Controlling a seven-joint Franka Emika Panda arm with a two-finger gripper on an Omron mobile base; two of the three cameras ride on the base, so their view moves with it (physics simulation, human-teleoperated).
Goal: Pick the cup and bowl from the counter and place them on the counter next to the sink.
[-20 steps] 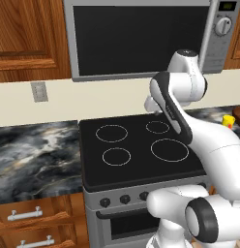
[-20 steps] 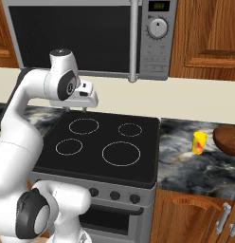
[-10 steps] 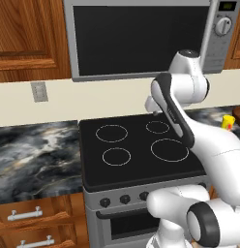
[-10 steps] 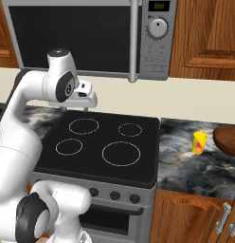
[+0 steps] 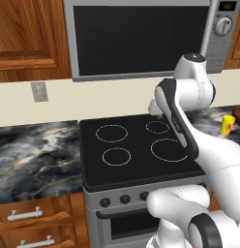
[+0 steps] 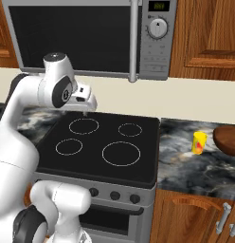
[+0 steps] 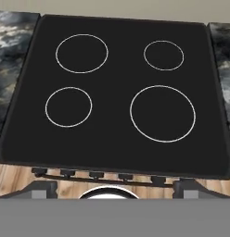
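Observation:
The small yellow cup [image 6: 199,143] with a red-orange mark stands on the dark marbled counter [image 6: 185,167] right of the stovetop. It also shows at the right edge of the left base view, cup [image 5: 228,124]. Just right of it sits the reddish-brown bowl [image 6: 228,140], cut off by the frame edge. My gripper [image 6: 85,112] hangs over the middle of the stovetop, pointing down, far left of the cup and bowl. It is open, with its fingertips [image 7: 44,188] wide apart and nothing between them. The sink is out of view.
A black glass stovetop [image 6: 110,147] with white burner rings lies under the hand, and its knobs [image 7: 96,175] run along the front. A microwave [image 6: 114,33] hangs above it. More marbled counter [image 5: 35,155] stretches left of the stove, over wooden drawers.

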